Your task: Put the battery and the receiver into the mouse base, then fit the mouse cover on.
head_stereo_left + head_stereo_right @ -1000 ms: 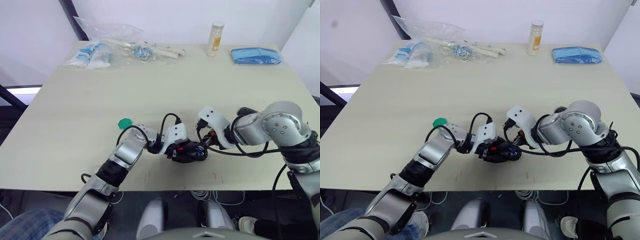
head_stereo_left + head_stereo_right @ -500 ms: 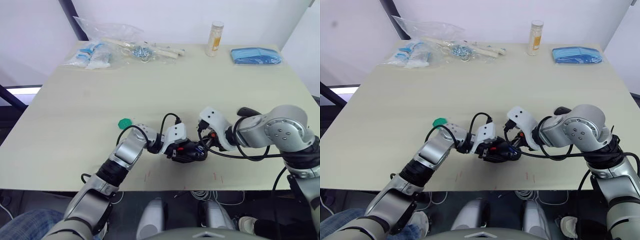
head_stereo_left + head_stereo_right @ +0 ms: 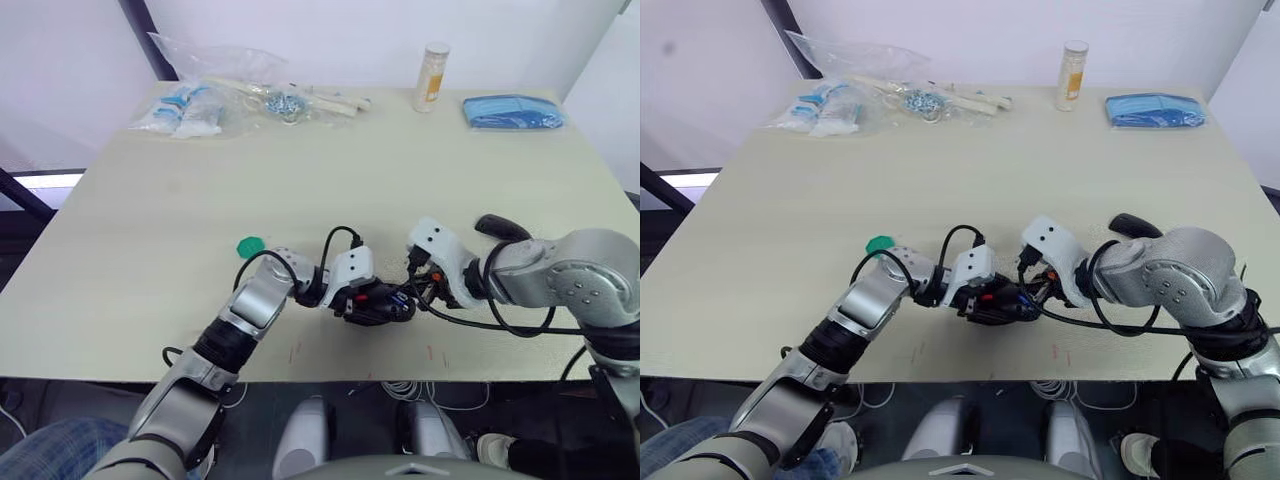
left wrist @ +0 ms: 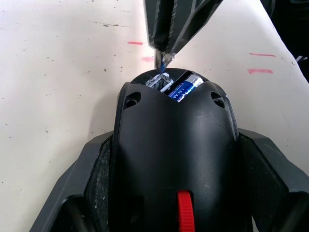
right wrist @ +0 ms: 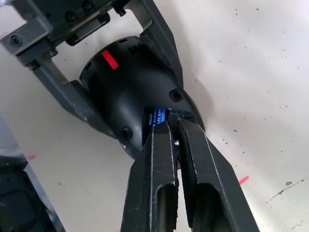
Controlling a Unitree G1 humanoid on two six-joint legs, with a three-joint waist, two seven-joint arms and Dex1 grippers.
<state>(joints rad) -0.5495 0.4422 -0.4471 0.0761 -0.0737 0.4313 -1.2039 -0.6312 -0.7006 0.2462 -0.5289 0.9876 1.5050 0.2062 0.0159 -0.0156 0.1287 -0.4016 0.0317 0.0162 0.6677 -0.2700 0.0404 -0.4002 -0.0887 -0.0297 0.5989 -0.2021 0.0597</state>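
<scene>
My left gripper [image 3: 372, 300] is clamped around the mouse base [image 4: 176, 159], one finger on each long flank, pinning it flat on the table [image 3: 350, 160] near the front edge. The base is rigid, light plastic with smooth sides, so I judge the flanks to be the right place to hold it: a firm squeeze there keeps it from skidding when something is pushed in from the far end.

The battery [image 4: 182, 89] already lies in its slot at the open end of the base, blue wrap showing. Beside it sits a small silvery part, probably the receiver, though I cannot be sure.

My right gripper [image 5: 175, 140] has its fingers nearly together, tips at the mouth of that compartment, at about three o'clock from the base in the head view. Whether they pinch the tiny plug or merely press on it, I cannot tell. The plug is small and slick; I would nip it by its wider end.

The mouse cover [image 3: 503, 227] lies at about two o'clock from the base, just behind my right forearm.
</scene>
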